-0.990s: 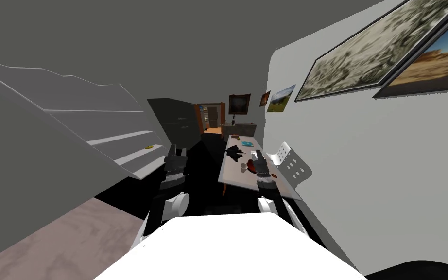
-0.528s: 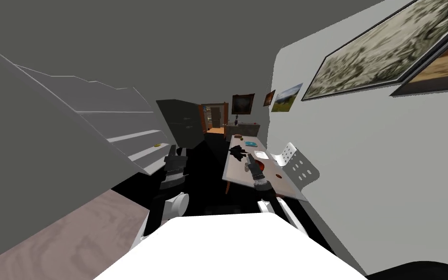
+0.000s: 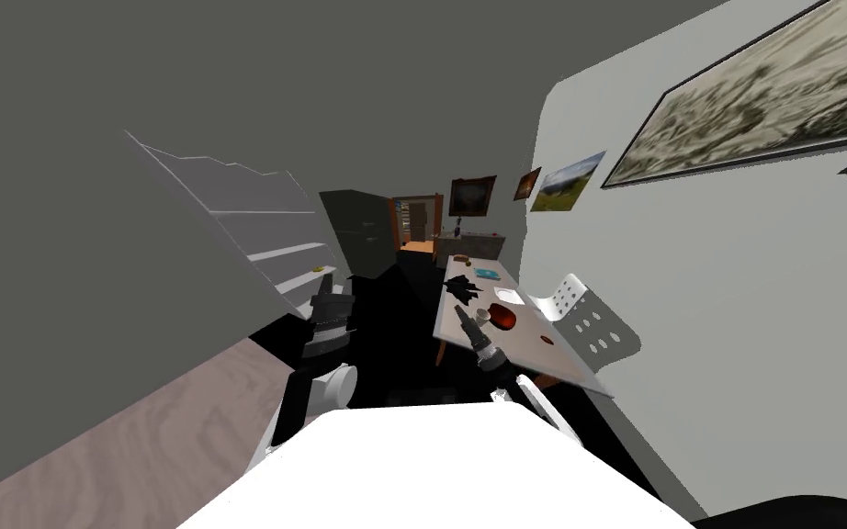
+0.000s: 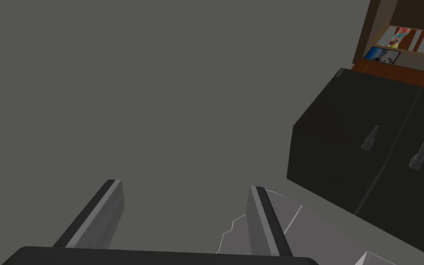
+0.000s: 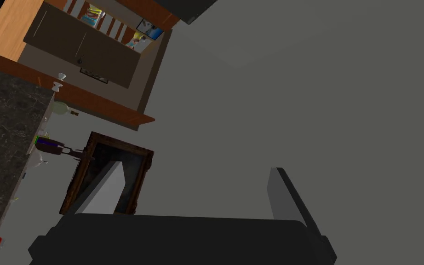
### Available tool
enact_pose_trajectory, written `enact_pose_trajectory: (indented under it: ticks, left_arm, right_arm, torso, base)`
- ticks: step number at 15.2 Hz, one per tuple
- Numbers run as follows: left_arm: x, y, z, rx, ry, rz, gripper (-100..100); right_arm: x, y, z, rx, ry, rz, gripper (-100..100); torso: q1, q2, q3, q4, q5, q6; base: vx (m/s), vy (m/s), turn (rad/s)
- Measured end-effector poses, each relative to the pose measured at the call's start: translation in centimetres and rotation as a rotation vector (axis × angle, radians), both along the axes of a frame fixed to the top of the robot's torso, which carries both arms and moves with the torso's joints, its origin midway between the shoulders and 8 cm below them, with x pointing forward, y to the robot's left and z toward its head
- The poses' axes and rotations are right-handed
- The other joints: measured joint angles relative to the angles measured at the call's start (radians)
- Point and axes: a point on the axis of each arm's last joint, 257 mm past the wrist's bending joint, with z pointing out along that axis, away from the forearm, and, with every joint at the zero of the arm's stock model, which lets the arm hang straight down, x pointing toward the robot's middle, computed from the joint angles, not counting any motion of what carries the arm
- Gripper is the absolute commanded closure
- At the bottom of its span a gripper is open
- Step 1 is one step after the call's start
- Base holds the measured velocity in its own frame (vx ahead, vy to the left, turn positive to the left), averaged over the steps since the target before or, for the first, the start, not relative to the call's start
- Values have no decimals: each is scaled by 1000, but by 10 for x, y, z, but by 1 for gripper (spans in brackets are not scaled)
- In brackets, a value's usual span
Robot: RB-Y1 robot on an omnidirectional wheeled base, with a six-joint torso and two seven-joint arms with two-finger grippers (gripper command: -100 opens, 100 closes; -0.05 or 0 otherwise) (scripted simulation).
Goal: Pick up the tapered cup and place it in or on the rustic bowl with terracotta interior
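- The cup (image 3: 481,315) stands on the table (image 3: 527,358). It is small and pale with a darker mouth. It seems upright, but its taper is too small for us to read.
- It sits just beside the dark red bowl (image 3: 502,318), on the bowl's left side. We cannot tell whether they touch.
- Our right gripper (image 3: 459,310) hovers over the table's left edge, just left of the cup. The cup thus lies to the gripper's right, between it and the bowl.
- Its fingers (image 5: 112,186) stand apart and empty, aimed at the far wall rather than down at the cup. We judge the wrist must tip downward before any grasp.
- Our left gripper (image 3: 326,287) is well apart, off the table, with its blades also spread. The right arm is plainly nearer.
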Motion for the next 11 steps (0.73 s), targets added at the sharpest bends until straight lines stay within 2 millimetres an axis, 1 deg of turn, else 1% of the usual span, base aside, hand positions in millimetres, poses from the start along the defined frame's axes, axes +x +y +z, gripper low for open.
enact_pose_trajectory:
  ticks: [3,5,7,8,10,11]
  left_arm:
    - [0,0,0,0,0,0,0]
    - [0,0,0,0,0,0,0]
    - [0,0,0,0,0,0,0]
    - [0,0,0,0,0,0,0]
    - [0,0,0,0,0,0,0]
    - [0,0,0,0,0,0,0]
  right_arm:
    - [-4,9,-31,-87,44,48,-100]
    - [-9,13,-55,-146,74,78,-100]
    - [-13,11,-79,-209,107,107,-100]
    - [-16,10,-91,-240,123,120,-100]
    - [-20,8,-109,-290,149,140,-100]
    - [-21,6,-118,-319,161,151,-100]
  torso:
    - [-1,0,0,0,0,0]
    - [-2,-1,0,0,-1,0]
    - [-3,-1,-1,0,-1,0]
    - [-3,-1,-1,0,-1,0]
    - [-5,-2,-1,0,-1,0]
    - [-5,-2,-1,0,-1,0]
  base:
    - [-17,86,149]
    - [-16,78,194]
    - [-2,70,186]
    - [4,45,65]
    - [1,50,180]
    - [0,25,65]
